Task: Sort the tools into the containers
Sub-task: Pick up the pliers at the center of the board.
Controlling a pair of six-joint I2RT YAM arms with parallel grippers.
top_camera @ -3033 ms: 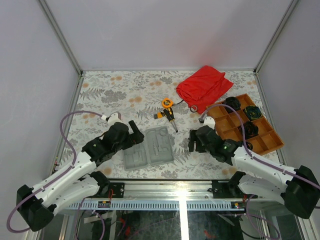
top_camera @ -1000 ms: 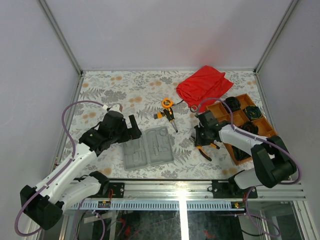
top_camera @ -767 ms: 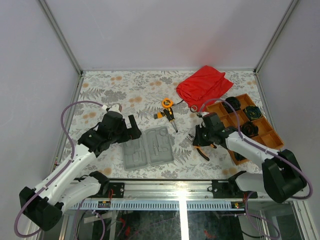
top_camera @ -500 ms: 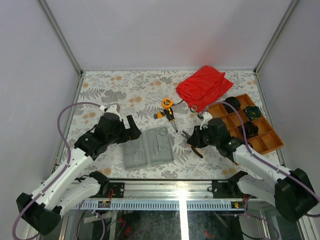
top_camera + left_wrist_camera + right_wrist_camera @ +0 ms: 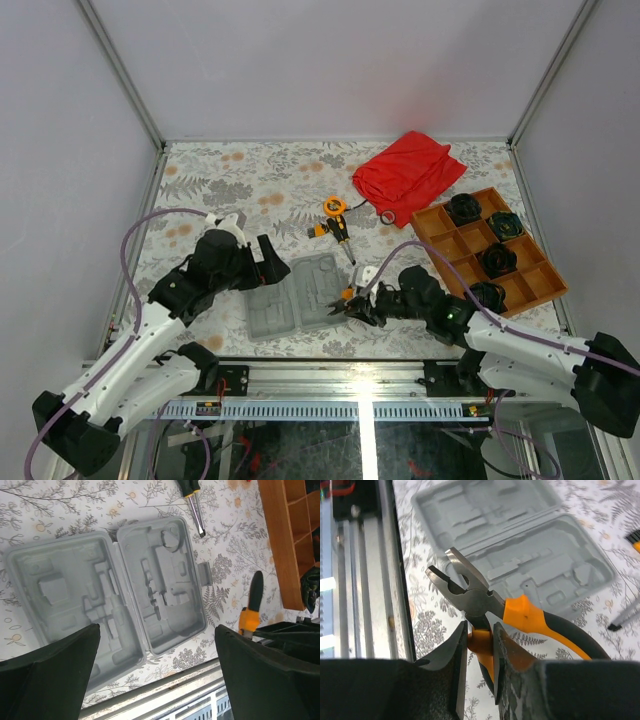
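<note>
The left arm (image 5: 148, 328) and the right arm (image 5: 525, 345) are built alike: glossy white, rounded link shells set between bulky matte-black joint housings, with a black block at the shoulder end. A thin lavender cable (image 5: 127, 260) arcs free of the left arm's shell, and a second lavender cable (image 5: 400, 246) does so on the right arm. The left pincer (image 5: 275, 265) has two broad, wedge-shaped black fingers (image 5: 50, 680). The right pincer (image 5: 479, 640) has narrower tapered black fingers (image 5: 457, 655) of finely pebbled plastic.

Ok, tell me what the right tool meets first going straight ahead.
Probably the grey case, its right half: the right tool aims its pliers at that edge, though height is unclear.
</note>
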